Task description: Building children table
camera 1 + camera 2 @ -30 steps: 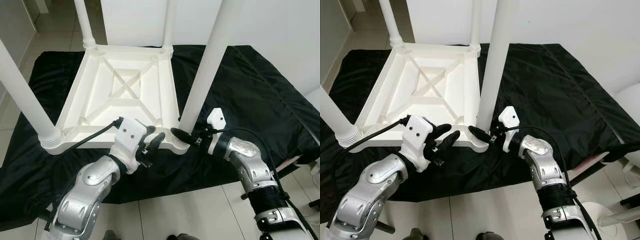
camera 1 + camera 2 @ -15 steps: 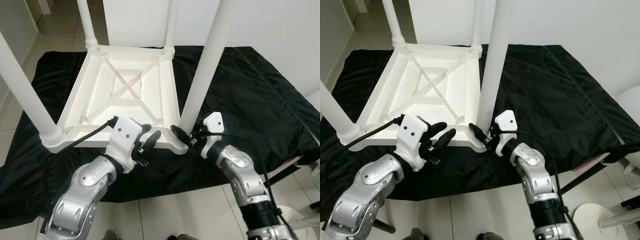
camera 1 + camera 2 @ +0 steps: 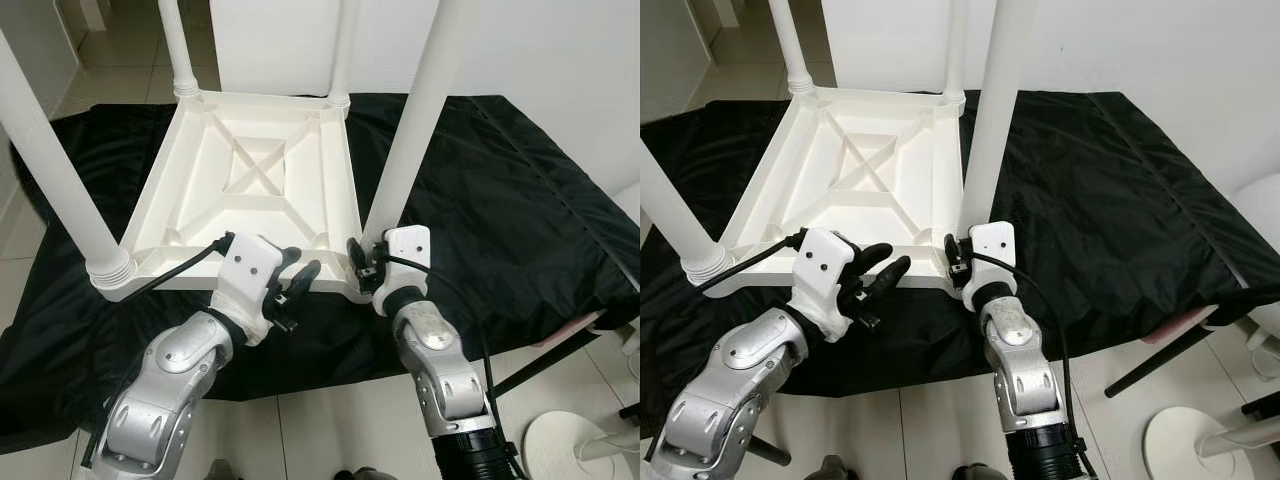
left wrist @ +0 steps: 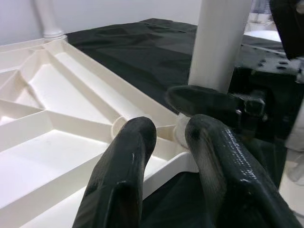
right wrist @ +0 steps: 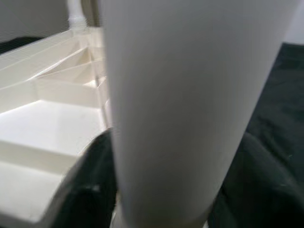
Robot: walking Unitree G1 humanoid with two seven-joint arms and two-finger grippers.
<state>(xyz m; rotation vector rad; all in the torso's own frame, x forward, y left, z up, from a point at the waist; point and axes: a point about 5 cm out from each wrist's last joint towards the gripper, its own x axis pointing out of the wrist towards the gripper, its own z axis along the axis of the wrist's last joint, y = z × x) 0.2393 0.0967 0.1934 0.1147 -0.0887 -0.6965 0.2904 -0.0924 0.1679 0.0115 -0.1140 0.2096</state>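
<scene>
A white children's table (image 3: 250, 170) lies upside down on a black cloth, with its legs standing up. My right gripper (image 3: 362, 262) is at the foot of the near right leg (image 3: 415, 130). In the right wrist view that leg (image 5: 175, 109) sits between the two black fingers, which press on both sides of it. My left gripper (image 3: 298, 272) hovers at the table's front rim, just left of that corner. It is open with nothing between its fingers (image 4: 123, 161). The left wrist view also shows the leg (image 4: 218, 42) and a right finger (image 4: 204, 102) beside it.
The black cloth (image 3: 500, 190) covers a low platform that ends just in front of me over the tiled floor (image 3: 320, 430). The near left leg (image 3: 50, 170) and two far legs (image 3: 175, 45) rise high. A white round base (image 3: 585, 450) stands on the floor at the right.
My right arm has swung inward from the right, and its gripper now sits around the foot of the near right leg. My left gripper has barely moved.
</scene>
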